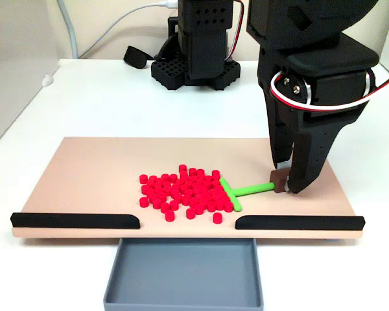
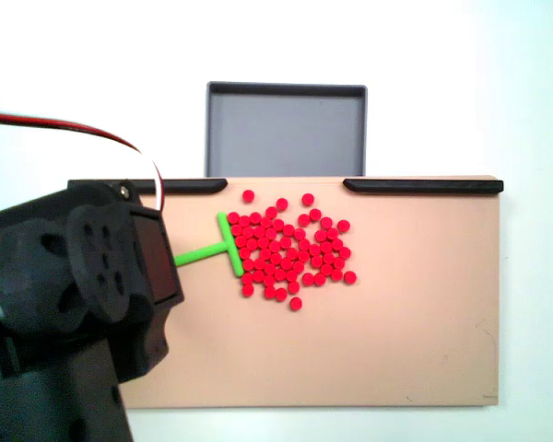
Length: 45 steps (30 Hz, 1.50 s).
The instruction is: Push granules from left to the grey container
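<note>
A cluster of red granules (image 1: 185, 192) (image 2: 290, 250) lies in the middle of the tan board (image 1: 91, 175) (image 2: 415, 313). The green T-shaped pusher (image 1: 236, 193) (image 2: 223, 249) rests on the board with its crossbar against the cluster's side. My gripper (image 1: 285, 183) is shut on the end of the pusher's stem, fingertips down at the board. The arm's body hides the gripper in the view from the arm's side. The grey container (image 1: 185, 272) (image 2: 286, 129) sits empty just off the board's edge, beyond the gap between the black strips.
Two black strips (image 1: 74, 220) (image 1: 298, 222) (image 2: 422, 186) line the board's edge on either side of the gap. The arm's black base (image 1: 194, 65) and cables stand behind the board on the white table.
</note>
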Available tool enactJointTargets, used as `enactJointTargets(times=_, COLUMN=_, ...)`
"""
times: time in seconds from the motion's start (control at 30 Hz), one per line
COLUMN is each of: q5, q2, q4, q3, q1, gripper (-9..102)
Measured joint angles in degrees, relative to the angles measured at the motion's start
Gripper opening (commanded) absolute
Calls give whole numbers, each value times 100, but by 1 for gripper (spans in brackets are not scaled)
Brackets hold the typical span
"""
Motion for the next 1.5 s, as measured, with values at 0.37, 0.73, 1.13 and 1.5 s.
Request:
enactJointTargets(times=0.37, q5=-202, q2=0, q4=9, q3=0, q1=53, gripper=0)
enactJointTargets(times=0.73, q5=-404, q2=0, q4=18, q3=0, q1=105, gripper=0)
enactJointTargets(times=1.13, q5=-536, q2=0, q4=18, q3=0, q1=114, gripper=0)
enactJointTargets(times=1.5, q5=-554, q2=44, q4=-9, q3=18, q1=114, gripper=0)
